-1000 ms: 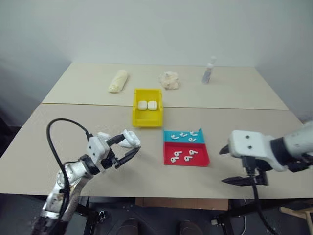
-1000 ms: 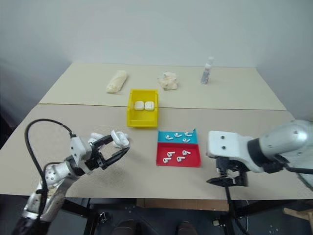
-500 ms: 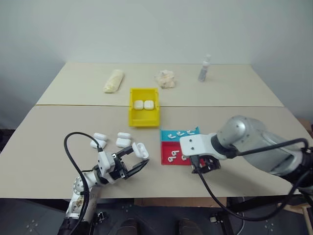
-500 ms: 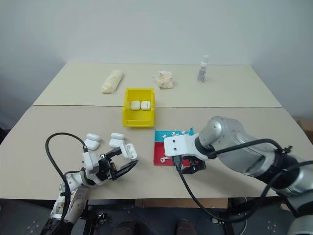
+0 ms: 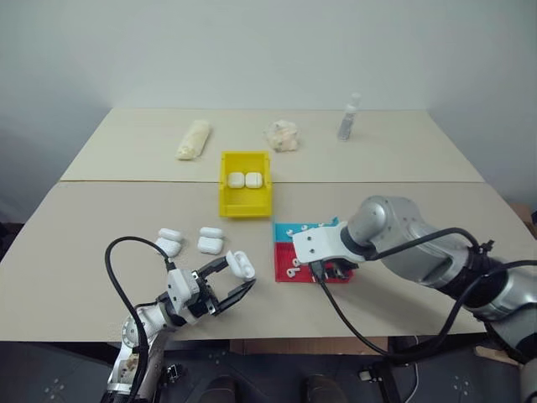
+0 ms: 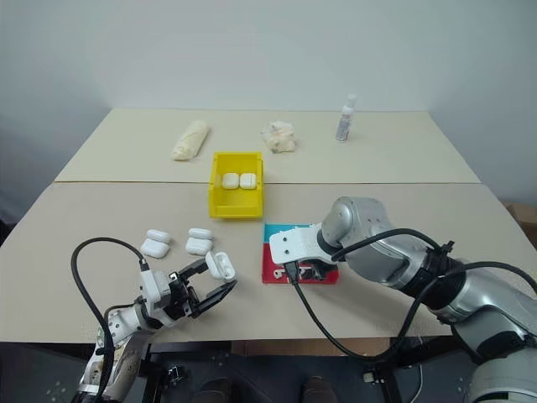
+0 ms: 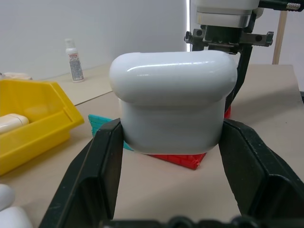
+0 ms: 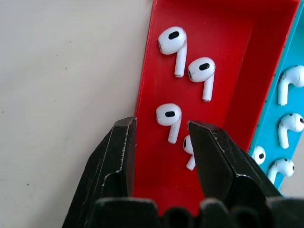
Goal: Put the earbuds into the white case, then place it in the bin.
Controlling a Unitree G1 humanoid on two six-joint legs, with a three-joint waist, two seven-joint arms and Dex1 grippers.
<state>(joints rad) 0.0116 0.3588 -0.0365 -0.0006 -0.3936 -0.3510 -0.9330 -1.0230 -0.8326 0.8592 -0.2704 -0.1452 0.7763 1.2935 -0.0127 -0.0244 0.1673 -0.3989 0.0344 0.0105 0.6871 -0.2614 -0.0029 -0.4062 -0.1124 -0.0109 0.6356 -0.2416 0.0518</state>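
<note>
My left gripper (image 5: 238, 274) is shut on a white case (image 7: 173, 102) with its lid open, held just above the table's near left part. My right gripper (image 8: 161, 130) points down into the red tray (image 8: 223, 42), open, with one earbud (image 8: 168, 116) between its fingertips and not touched by either. Other earbuds (image 8: 173, 40) lie loose in the same tray, and several more in the blue tray (image 5: 294, 229) behind it. The yellow bin (image 5: 246, 201) stands farther back at the middle, with two cases (image 5: 245, 179) inside.
Loose white cases (image 5: 211, 240) lie on the table left of the trays. Along the far table stand a rolled cloth (image 5: 193, 138), a crumpled cloth (image 5: 283, 134) and a small bottle (image 5: 347, 117). A seam runs between the two tables.
My right arm swung in from the right edge to above the red tray and its fingers drew closer together. The left gripper sank a little with the case. The camera shifted.
</note>
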